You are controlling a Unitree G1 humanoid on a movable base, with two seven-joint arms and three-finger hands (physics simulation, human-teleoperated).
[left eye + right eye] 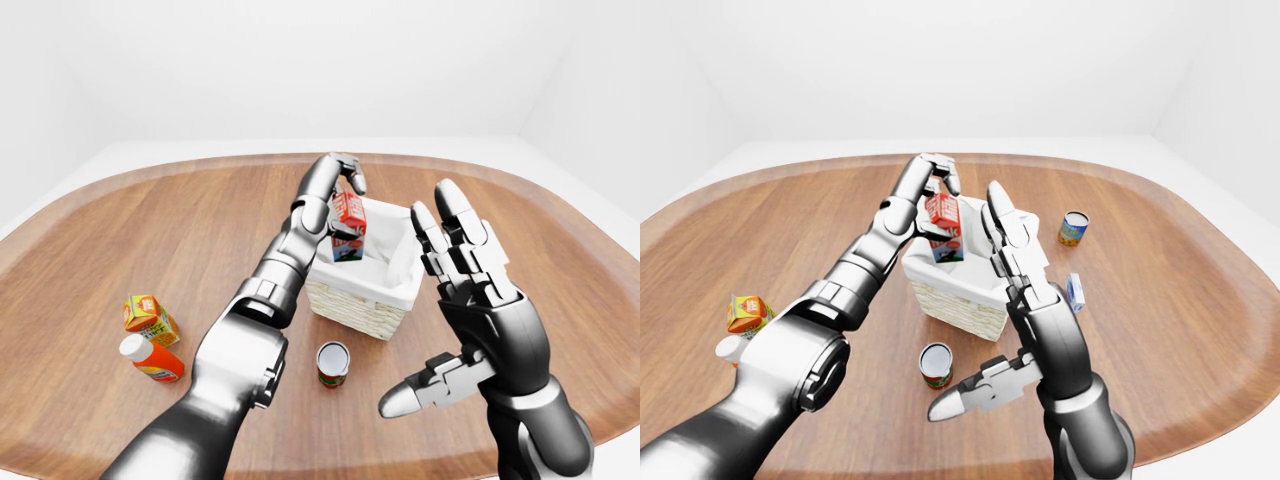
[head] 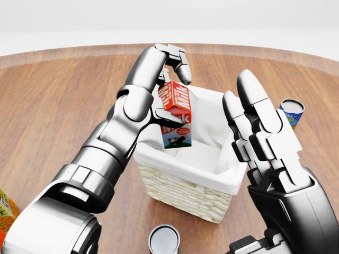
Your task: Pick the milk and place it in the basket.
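Left hand fingers pinch the milk over the basket; right hand fingers spread wide.

Hidden and cut-off parts around the basket

In the head view the right hand covers the basket right rim; the can is cut by the bottom edge, the orange carton by the left; the milk small print is unreadable

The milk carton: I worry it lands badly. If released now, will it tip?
Likely yes: the milk carton hangs tilted at the left hand, over the basket. Being tall and narrow, it would probably fall over. The basket's soft white lining should cushion it and keep it inside.
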